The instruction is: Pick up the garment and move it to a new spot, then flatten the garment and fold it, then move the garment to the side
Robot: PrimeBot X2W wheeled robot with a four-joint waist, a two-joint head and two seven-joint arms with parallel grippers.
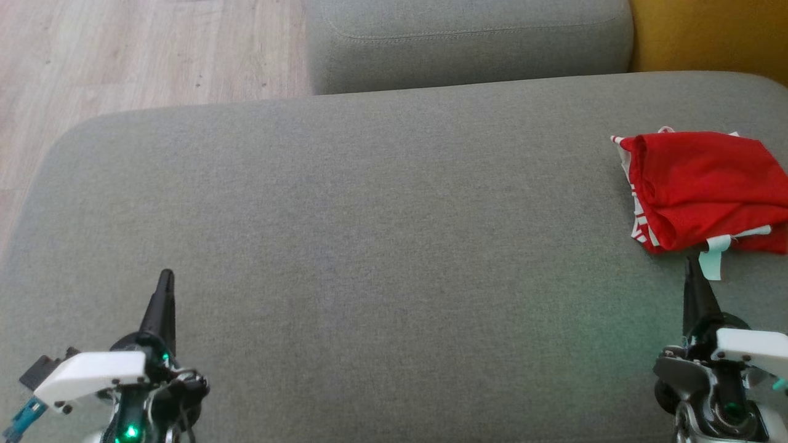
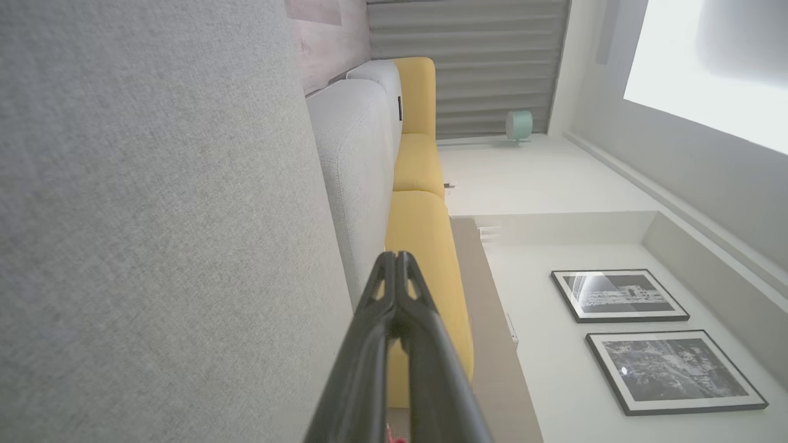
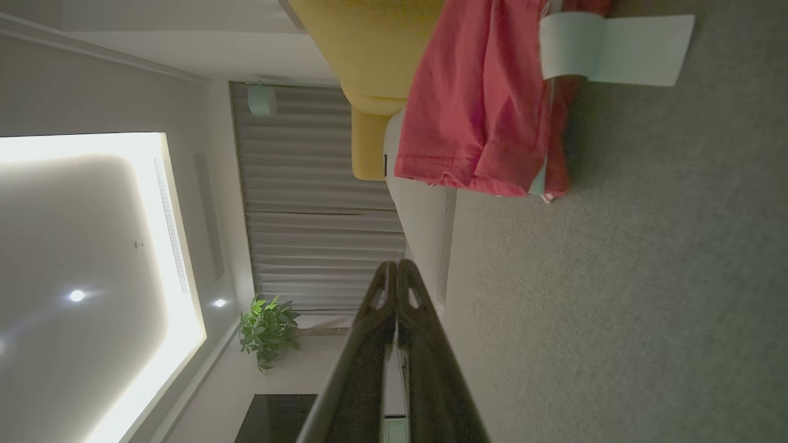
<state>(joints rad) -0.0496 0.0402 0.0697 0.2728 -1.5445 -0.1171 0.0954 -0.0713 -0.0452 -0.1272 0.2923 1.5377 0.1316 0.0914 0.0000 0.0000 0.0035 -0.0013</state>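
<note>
On the grey seat (image 1: 369,215), the garment (image 1: 708,184) lies near a yellow cushion (image 1: 708,31).

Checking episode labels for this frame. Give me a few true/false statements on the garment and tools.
1. The garment lies at the right end of the grey cushion. True.
2. The left tool holds the garment. False: it is shut on nothing, far over at the left.
3. The right tool is open. False: its fingers are shut together and empty.
4. The right tool is nearer the garment than the left tool. True.
5. The garment is spread out flat. False: it sits folded in a compact bundle.
</note>
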